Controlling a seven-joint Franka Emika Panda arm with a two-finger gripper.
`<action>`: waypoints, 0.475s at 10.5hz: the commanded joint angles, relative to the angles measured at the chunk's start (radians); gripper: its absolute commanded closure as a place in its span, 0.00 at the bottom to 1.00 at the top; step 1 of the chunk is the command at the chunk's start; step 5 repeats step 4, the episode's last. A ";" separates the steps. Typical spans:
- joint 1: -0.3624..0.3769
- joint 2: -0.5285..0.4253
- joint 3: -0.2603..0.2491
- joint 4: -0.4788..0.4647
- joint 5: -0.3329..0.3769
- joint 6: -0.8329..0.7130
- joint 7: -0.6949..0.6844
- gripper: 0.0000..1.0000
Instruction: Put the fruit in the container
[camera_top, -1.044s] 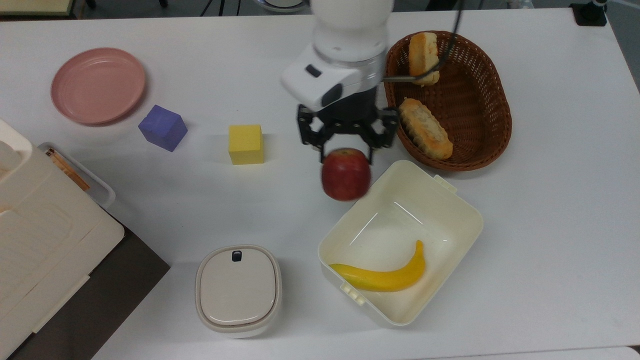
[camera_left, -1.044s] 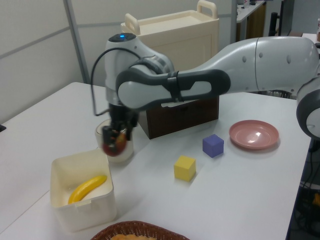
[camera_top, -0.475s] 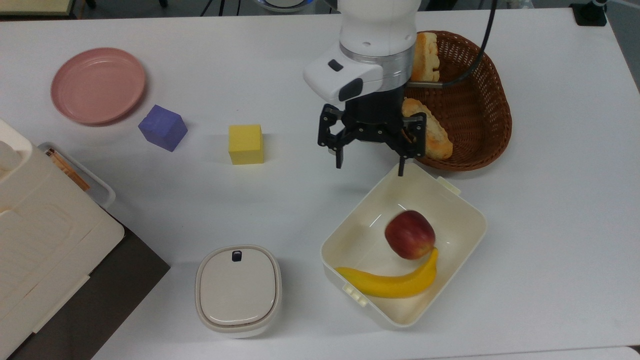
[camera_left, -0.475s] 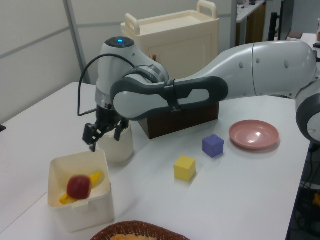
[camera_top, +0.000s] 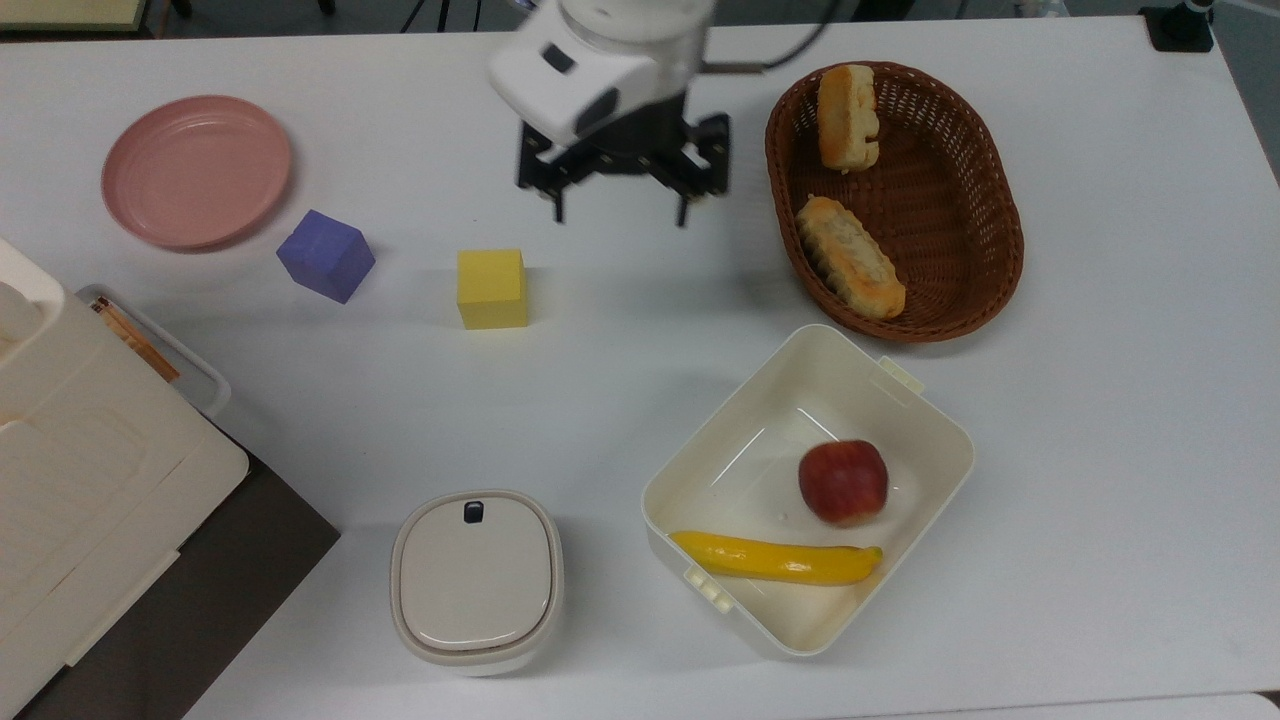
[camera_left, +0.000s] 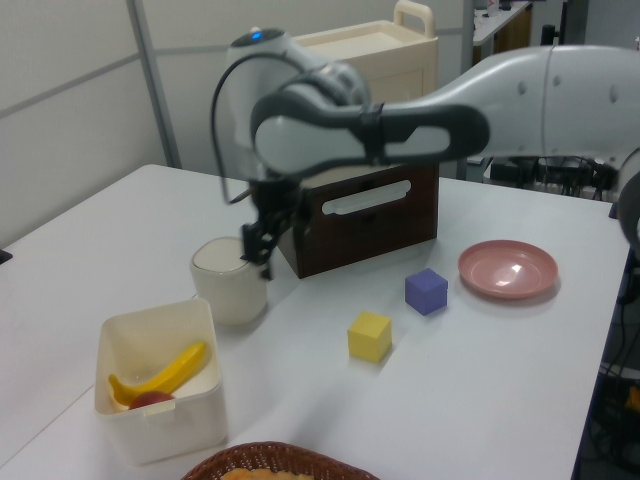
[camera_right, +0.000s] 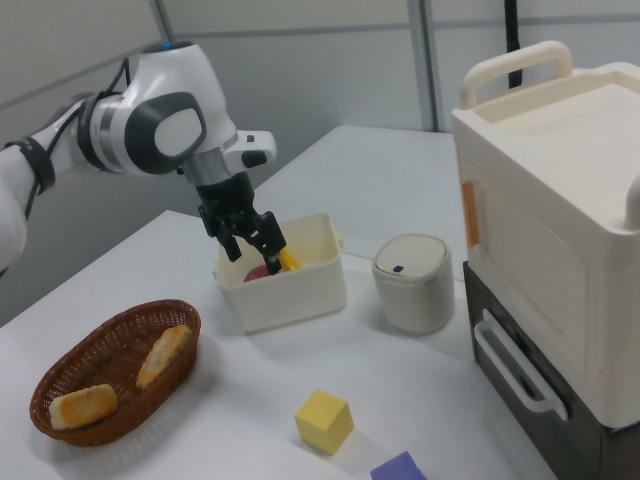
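The red apple (camera_top: 843, 482) lies inside the cream-white tub (camera_top: 760, 450), just above a yellow banana (camera_top: 778, 560) in the top view. My gripper (camera_top: 620, 212) is open and holds nothing. It hangs over bare table well up and to the top view's left of the tub, between the yellow cube and the wicker basket. In the left view only a sliver of the apple (camera_left: 150, 400) shows over the wall of the tub (camera_left: 160, 435), and the gripper (camera_left: 256, 250) hangs above the lidded box. In the right view the gripper (camera_right: 255, 255) stands in front of the tub (camera_right: 295, 295), partly covering the apple (camera_right: 260, 272).
A brown wicker basket (camera_top: 990, 290) with two bread pieces sits at the top view's upper right. A yellow cube (camera_top: 491, 288), a purple cube (camera_top: 326, 255) and a pink plate (camera_top: 196, 170) lie toward the left. A lidded grey-white box (camera_top: 476, 580) and a cream cabinet (camera_top: 90, 480) stand lower left.
The gripper opened and the apple dropped into the tub, nudging the banana. The open gripper then pulled away toward the top view's upper left.
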 joint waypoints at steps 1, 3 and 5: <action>-0.051 -0.037 -0.008 -0.035 -0.038 -0.089 -0.119 0.00; -0.092 -0.036 -0.012 -0.041 -0.041 -0.076 -0.128 0.00; -0.100 -0.026 -0.011 -0.041 -0.060 -0.073 -0.153 0.00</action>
